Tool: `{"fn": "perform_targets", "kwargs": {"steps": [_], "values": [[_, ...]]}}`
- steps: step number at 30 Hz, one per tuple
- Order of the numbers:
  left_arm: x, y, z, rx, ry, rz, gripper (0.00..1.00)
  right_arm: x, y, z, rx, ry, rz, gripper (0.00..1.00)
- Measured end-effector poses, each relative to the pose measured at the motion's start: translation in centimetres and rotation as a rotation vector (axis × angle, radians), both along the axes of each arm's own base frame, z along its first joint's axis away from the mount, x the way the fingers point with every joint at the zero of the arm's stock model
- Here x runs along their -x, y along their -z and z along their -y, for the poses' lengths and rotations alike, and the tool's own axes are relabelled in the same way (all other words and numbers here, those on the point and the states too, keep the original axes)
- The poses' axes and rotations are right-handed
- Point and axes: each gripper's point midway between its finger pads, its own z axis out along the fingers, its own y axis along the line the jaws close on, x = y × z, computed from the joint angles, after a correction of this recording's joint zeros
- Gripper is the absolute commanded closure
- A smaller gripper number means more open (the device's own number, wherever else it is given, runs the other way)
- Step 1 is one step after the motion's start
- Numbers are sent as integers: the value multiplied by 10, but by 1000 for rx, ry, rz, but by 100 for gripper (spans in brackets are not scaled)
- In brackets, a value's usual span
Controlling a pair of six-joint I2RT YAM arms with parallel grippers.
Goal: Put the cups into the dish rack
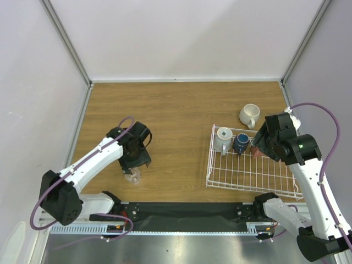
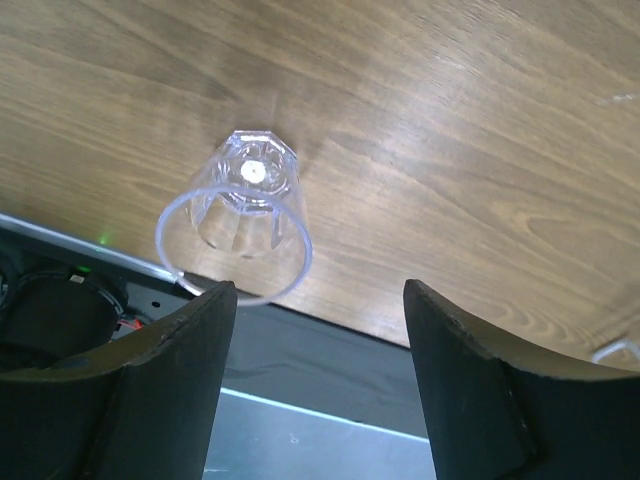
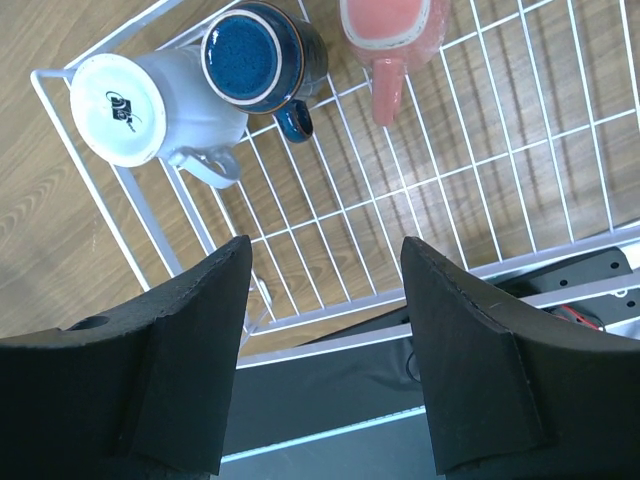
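Dish rack [image 1: 250,175]: white wire grid, on the table [image 1: 176,115] at the right, near the front edge.
Pale mug [image 1: 224,137]: in the rack's far-left corner, upside down, printed base facing up, handle toward the rack's middle.
Dark blue mug [image 1: 241,144]: inside the rack, just beside the pale mug on its right; cannot tell whether mouth or base faces up.
Pink cup [image 1: 256,149]: inside the rack along the far side, right of the dark blue mug, partly hidden under the right arm in the top view.
Cream-white mug [image 1: 249,115]: outside the rack, on the table just beyond its far edge.
Clear glass [image 2: 235,225]: upright on the table at the left, near the front edge, well apart from the rack.
Left gripper [image 2: 318,300]: above the glass, jaws spread, nothing between them; glass rim at the tip of one finger, contact not discernible.
Right gripper [image 3: 325,260]: over the rack, jaws spread wide, holding nothing; bare grid below.
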Motion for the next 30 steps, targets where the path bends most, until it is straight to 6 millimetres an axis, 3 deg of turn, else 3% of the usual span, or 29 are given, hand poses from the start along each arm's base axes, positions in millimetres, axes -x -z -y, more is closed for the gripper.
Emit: {"fn": "perform_targets", "kwargs": {"steps": [7,12,16,18,21,25,27,30], "values": [[3,26,-8,-39,-32,-57,39,-1,-12,-1,-2,-20,19,33],[-2,34,-10,-49,-37,-64,56,-5,-25,-14,-37,-102,46,27],[-5,36,-7,-36,-24,-58,80,-6,-38,-26,-78,-177,74,24],[-5,36,-4,-23,-18,-62,97,-7,-43,-33,-99,-214,81,21],[-5,34,-3,-16,2,-63,99,-9,-44,-44,-131,-266,70,16],[-17,17,10,45,31,-23,100,-9,-43,-63,-202,-350,49,11],[-30,-3,23,114,51,41,100,-9,-47,-73,-240,-393,59,4],[-52,-46,53,285,98,183,100,-9,-57,-89,-310,-465,90,2]]}}
